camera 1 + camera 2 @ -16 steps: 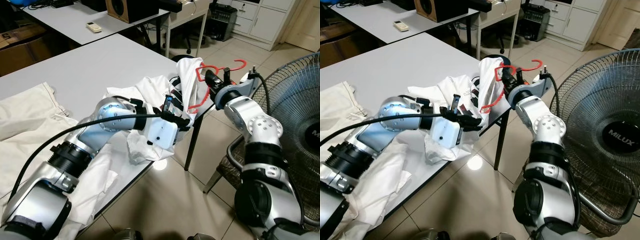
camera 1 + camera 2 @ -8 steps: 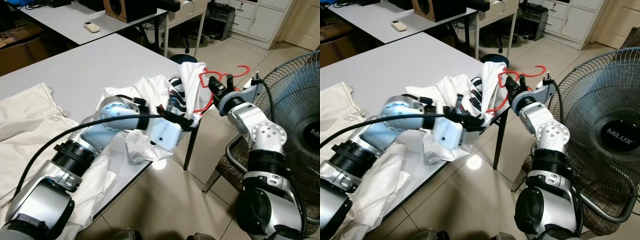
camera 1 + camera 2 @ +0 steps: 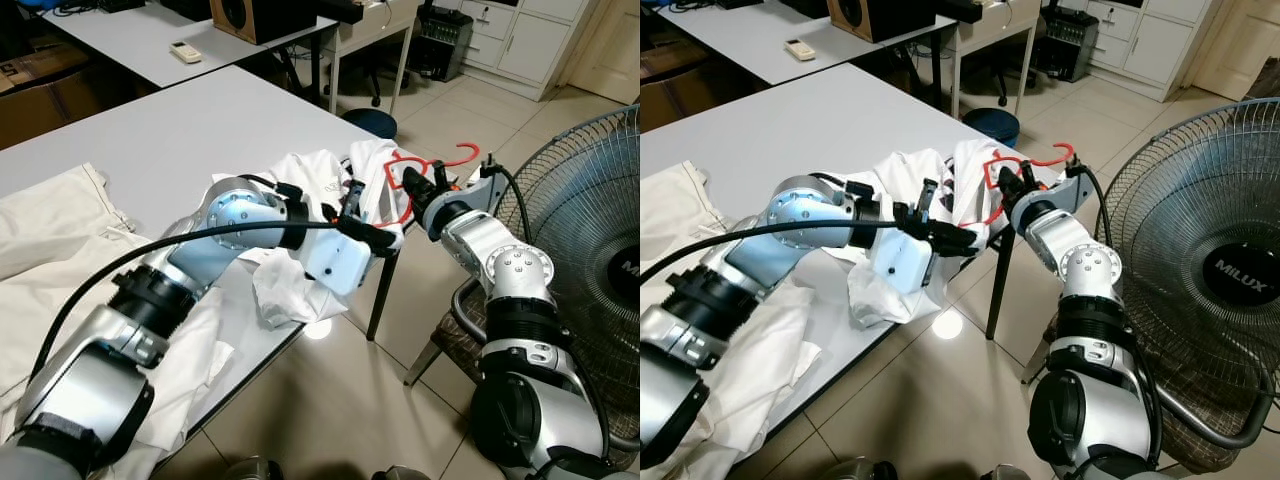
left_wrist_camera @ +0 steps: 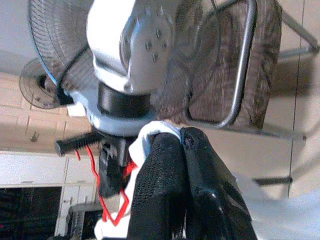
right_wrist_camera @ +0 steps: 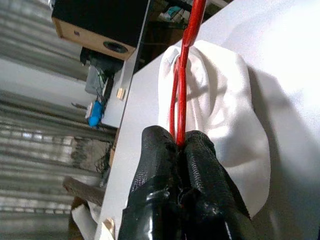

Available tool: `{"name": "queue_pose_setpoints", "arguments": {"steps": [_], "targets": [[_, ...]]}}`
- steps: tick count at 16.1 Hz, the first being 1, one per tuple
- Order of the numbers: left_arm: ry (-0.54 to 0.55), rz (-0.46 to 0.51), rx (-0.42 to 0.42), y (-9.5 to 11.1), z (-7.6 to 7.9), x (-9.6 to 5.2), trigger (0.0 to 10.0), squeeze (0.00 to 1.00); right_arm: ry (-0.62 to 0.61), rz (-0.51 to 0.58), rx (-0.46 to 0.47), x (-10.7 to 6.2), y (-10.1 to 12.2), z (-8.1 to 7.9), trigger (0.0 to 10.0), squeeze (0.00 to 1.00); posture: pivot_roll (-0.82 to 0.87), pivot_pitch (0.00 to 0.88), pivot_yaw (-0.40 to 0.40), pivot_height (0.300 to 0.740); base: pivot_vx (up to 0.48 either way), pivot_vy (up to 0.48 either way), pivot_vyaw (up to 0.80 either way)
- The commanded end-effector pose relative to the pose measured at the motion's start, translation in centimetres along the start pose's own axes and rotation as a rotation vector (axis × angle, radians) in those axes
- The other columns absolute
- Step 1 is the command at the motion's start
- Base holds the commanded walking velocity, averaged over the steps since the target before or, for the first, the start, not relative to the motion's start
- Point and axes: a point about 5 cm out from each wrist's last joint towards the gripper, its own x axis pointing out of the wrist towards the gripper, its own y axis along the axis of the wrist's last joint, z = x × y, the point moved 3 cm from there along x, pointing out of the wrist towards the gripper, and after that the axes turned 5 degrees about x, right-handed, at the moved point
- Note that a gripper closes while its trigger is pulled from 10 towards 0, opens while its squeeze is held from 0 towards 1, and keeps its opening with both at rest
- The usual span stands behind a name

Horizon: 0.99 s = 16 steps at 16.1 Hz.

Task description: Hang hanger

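Head views: white cloth (image 3: pixel 45 260) spread along the left of the grey table (image 3: pixel 180 120); further right a crumpled white shirt (image 3: pixel 300 185) bunched at the table's corner. Left gripper (image 3: pixel 352 208) reaches over that corner from the left and pinches a fold of the shirt; its wrist view gives what the head views cannot: both black fingers (image 4: pixel 160 190) pressed together with a scrap of white fabric caught at the tips, the right arm's silver forearm (image 4: pixel 125 40) just beyond them. Red hanger (image 3: pixel 425 170) sits at the table corner, lower part tucked in the shirt, hook (image 3: pixel 1052 155) standing free above the right arm. Right gripper (image 3: pixel 412 185) comes in from the right; head views show its black fingers against the hanger. Its wrist view settles it: fingers (image 5: pixel 160 165) closed tight on the thin red wire, white cloth draped just beyond. Far right, a standing fan (image 3: pixel 1215 240) on the tiled floor (image 3: pixel 330 400).
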Motion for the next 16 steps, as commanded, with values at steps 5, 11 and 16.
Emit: {"name": "queue_pose_setpoints", "arguments": {"steps": [5,11,16], "targets": [[0.028,-0.055,0.064,-1.2,-1.5,-1.3,0.0,0.0,-0.029,0.002,-0.073,-1.7,1.4,0.9,10.0,0.0,-0.13,0.002,-0.004,0.74,0.0,0.0,0.0],[0.137,0.097,0.155,2.4,-5.1,-0.6,0.0,0.0,-0.093,-0.038,-0.069,-0.8,-1.0,2.6,10.0,0.0,-0.13,0.0,-0.004,0.74,0.0,0.0,0.0],[0.042,0.068,0.017,1.8,-2.0,0.5,3.4,0.0,0.026,-0.014,-0.044,-0.7,0.0,-0.4,10.0,0.0,-0.13,0.0,-0.002,0.74,0.0,0.0,0.0]]}}
